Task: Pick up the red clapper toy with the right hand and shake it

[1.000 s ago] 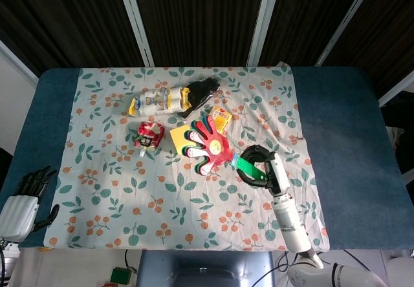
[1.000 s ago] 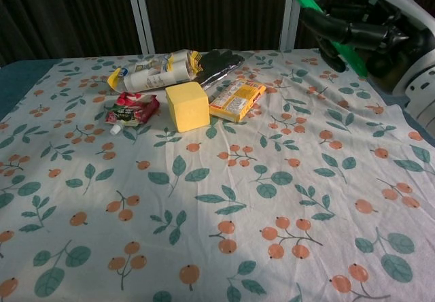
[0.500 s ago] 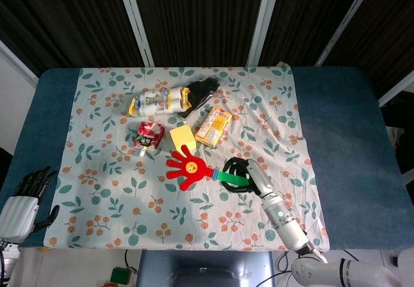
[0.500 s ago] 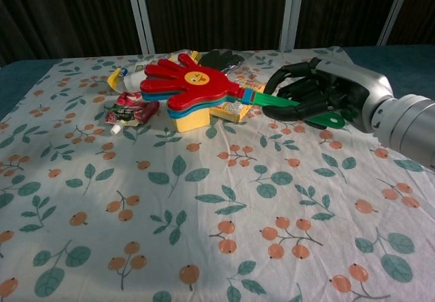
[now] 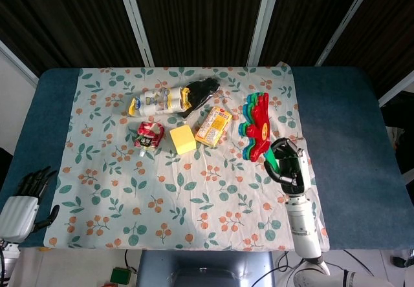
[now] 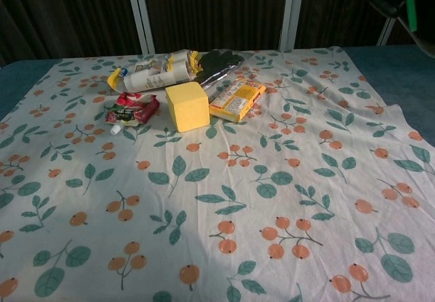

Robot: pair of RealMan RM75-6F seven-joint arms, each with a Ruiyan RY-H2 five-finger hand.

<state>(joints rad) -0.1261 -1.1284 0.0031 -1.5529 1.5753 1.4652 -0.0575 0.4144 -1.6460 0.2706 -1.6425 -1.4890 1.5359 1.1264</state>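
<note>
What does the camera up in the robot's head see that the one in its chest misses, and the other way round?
Only the head view shows the clapper toy's red palm, the whole right robot hand gripping its green handle, and the idle left robot hand at the table's edge.

Only the chest view shows the yellow block's front side.

Both show the block, the snack box, the red pouch, the bottle and the floral cloth.

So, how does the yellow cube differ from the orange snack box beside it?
The yellow cube is a plain, single-coloured block, while the orange snack box carries printed pictures. The cube stands tall on the cloth; the box is thin and lies flat. In the head view the cube looks square, the box elongated and set diagonally. Both rest untouched on the floral cloth.
</note>
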